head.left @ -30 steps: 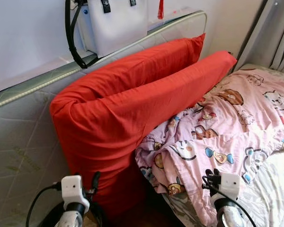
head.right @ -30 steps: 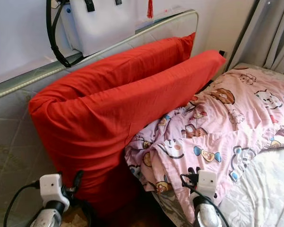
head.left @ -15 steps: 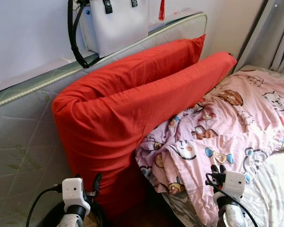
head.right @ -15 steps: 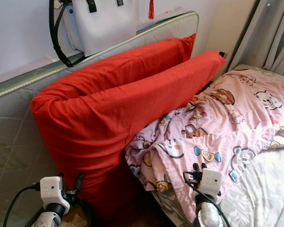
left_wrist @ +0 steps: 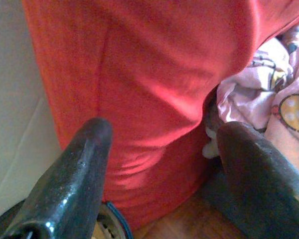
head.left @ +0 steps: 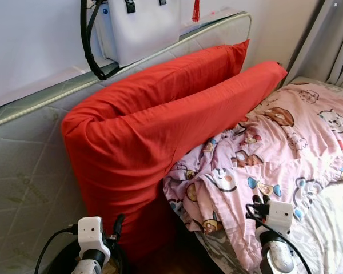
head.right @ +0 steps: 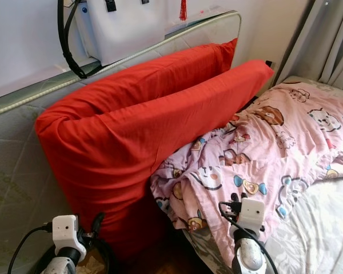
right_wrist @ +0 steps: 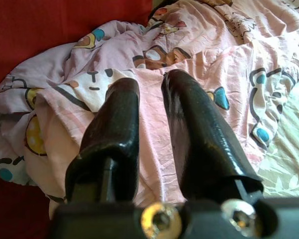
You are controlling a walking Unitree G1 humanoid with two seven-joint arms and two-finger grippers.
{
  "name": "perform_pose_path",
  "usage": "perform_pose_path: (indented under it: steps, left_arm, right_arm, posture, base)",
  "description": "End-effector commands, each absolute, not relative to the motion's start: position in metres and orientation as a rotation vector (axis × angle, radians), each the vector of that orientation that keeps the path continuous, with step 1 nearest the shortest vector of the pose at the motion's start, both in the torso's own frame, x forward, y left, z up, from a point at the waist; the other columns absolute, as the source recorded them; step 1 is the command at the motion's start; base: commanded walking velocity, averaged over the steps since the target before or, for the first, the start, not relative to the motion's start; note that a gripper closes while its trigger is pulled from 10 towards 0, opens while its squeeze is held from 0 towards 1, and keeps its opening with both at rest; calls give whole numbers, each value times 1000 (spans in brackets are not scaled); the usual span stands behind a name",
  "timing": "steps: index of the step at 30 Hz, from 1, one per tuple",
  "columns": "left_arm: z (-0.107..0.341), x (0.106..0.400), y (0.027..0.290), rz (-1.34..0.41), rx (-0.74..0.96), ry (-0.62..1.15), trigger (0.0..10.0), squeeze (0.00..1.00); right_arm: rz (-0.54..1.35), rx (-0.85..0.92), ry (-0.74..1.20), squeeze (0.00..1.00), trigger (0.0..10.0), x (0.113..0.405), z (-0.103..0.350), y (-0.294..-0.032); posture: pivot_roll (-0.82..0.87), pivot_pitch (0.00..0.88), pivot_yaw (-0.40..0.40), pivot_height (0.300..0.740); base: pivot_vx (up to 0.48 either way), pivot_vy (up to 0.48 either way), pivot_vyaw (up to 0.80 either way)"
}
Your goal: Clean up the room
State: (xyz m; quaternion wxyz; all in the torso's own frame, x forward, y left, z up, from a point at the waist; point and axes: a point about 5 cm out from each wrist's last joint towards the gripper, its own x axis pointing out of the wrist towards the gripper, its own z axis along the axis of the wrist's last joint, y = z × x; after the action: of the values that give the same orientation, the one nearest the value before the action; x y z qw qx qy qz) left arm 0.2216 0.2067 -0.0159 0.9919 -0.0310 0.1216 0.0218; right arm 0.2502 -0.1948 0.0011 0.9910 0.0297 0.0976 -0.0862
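pink blanket bunched on bed by red pillow | right hand just over it, nearly pressed together | left hand spread | may snag blanket, tug crooked

Bedroom: quilt, red pillows.

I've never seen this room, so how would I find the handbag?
Start at the big red cushion leaning on the upright mattress left of the bed. Above it hangs the handbag: it is white with black straps, unlike the red cushion and pink quilt below.
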Motion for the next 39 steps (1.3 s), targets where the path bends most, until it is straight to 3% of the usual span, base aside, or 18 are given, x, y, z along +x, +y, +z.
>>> perform_pose_path:
  steps: [1,5,35,39]
  left_arm:
    - [-20,219,211,60,-70,265,10000,0]
    - [-27,214,215,65,-72,301,10000,0]
    - [-36,212,225,86,-92,354,10000,0]
    - [-35,213,224,86,-93,350,10000,0]
  right_arm:
    - [-167,51,208,0,10000,252,1,-193]
    - [-161,47,186,0,10000,252,2,-195]
    - [-179,53,222,0,10000,257,0,-197]
    - [-180,47,224,0,10000,257,0,-197]
  posture:
    - [-72,68,-2,683]
    - [-71,70,-3,650]
    - [-62,70,-5,650]
    - [-63,66,-6,625]
  base:
    - [0,0,0]
    - [0,0,0]
    - [0,0,0]
    - [0,0,0]
